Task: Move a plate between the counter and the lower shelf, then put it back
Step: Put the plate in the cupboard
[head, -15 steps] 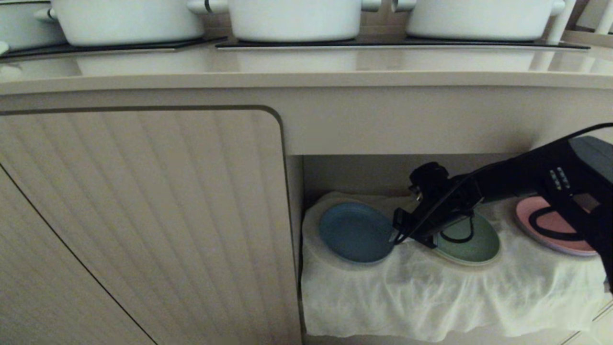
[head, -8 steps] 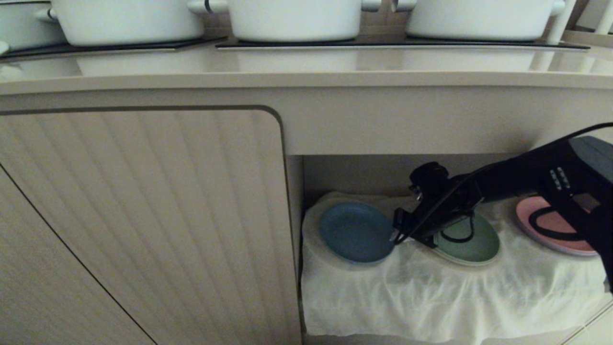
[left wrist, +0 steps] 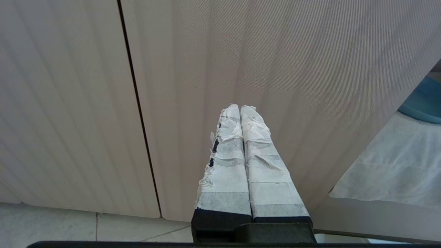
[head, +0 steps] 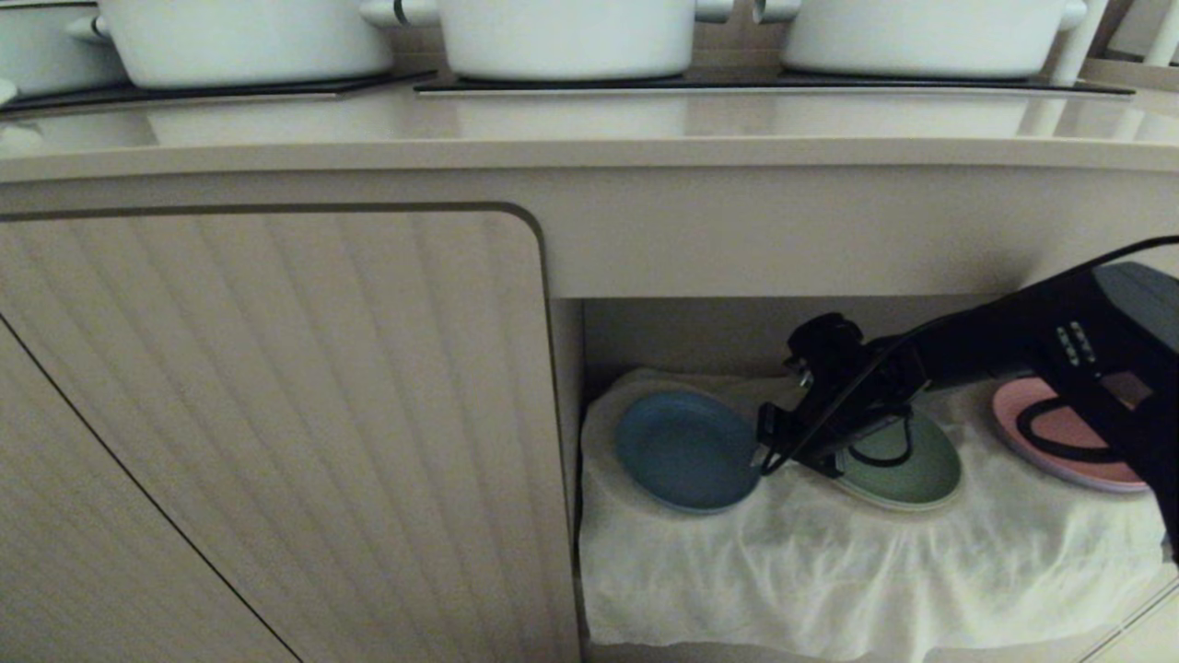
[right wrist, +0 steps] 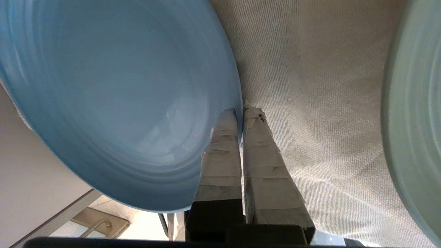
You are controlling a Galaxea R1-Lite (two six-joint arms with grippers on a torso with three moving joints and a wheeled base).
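At the far left, the ribbed cabinet door (head: 267, 414) is seen closed, and the left gripper (left wrist: 241, 110) is parked before it with its taped fingers pressed together on nothing. Above, four white pots (head: 562, 37) are lined up on the counter (head: 589, 124). To the right of the door, the lower shelf (head: 737, 331) is covered by a white cloth (head: 829, 562) that is draped over its front edge. The plate (head: 686, 449) is found at the left end of this cloth, close to the recess wall. Its right rim is pinched between the closed fingers of the right gripper (right wrist: 241, 110), which is reached in from the right. Next along, the green plate (head: 907, 465) is partly hidden by the black wrist, and the pink plate (head: 1059, 433) is laid at the far right, behind the arm.
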